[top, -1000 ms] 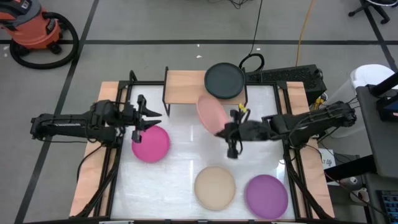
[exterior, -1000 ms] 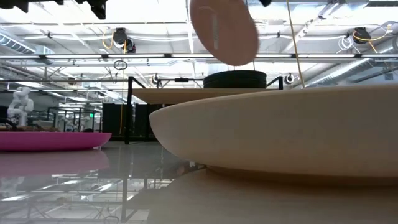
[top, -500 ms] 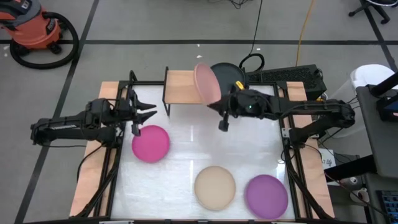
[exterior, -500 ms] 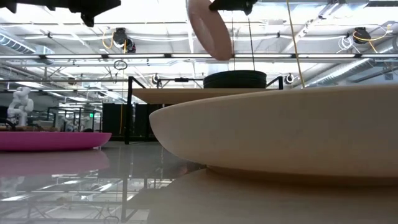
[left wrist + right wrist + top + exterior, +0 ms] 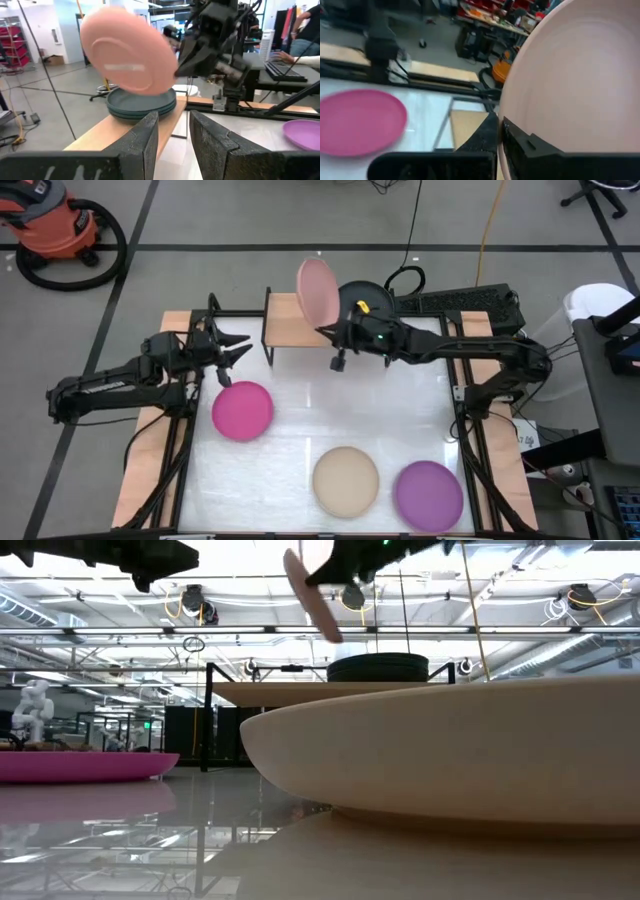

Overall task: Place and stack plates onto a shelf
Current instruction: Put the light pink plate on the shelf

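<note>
Right gripper in view beside tilted salmon plate, fingers shut on its edge

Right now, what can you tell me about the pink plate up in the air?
The salmon pink plate is round, matte and smooth, with a shallow raised rim. The right claw pinches its edge and holds it tilted steeply, nearly on edge, above the wooden shelf. It hangs beside the stack of dark plates already on the shelf and touches neither them nor the board. Only the claw touches it.
</note>
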